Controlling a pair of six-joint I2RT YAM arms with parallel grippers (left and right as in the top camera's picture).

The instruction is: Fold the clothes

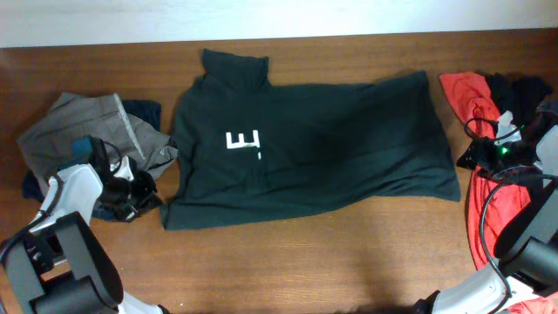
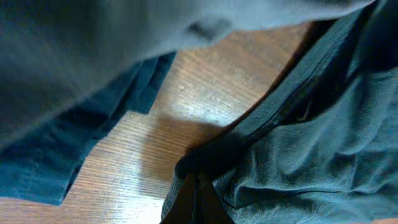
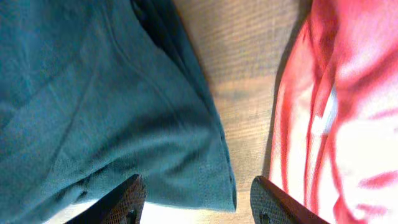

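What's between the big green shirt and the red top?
Only bare wooden table separates the green shirt and red top, seen in the right wrist view.

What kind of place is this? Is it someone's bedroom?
Probably a robot lab, not a bedroom: a left arm and right arm stand at a wooden table, with a dark T-shirt spread flat.

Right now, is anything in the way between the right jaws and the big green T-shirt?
No, nothing visible. The right gripper, jaws open, sits right at the hem corner of the T-shirt. The red top lies aside, across a strip of bare table.
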